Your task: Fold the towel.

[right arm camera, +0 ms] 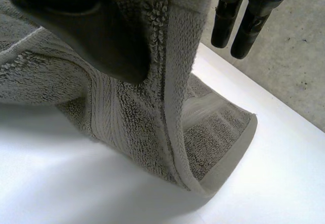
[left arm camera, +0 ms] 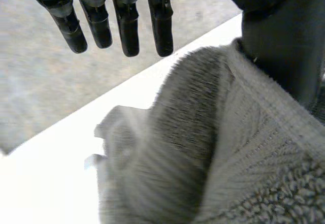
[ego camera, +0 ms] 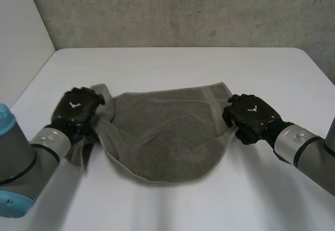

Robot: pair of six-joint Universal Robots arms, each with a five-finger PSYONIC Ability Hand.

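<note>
A grey terry-cloth towel spans the gap between the two hands over a white table, sagging in the middle. The black left hand holds one short end and the black right hand holds the opposite end. The towel edge on the fingertip side runs almost straight from hand to hand. The edge on the wrist side droops in a rounded curve and rests on the tabletop.

In the left wrist view, the left hand's fingers are straight, slightly spread and clear of the cloth. Its thumb bears on the towel's thick edge and grips it there. The cloth bunches under the palm and falls to the table. In the head view a loose corner pokes out past this hand's fingers, and a flap hangs beneath its wrist.

In the right wrist view, the right hand's thumb clamps the towel. Two fingers stick out straight beyond the hem. From that pinch the hemmed edge drops to the table, where a corner lies flat just below the fingertips.

Bare tabletop stretches ahead of both hands' fingertips to the table's far edge, with a grey concrete wall behind it. There is also open surface outside each hand towards the table's side edges. A narrower bare strip lies between the drooping edge and the robot.
</note>
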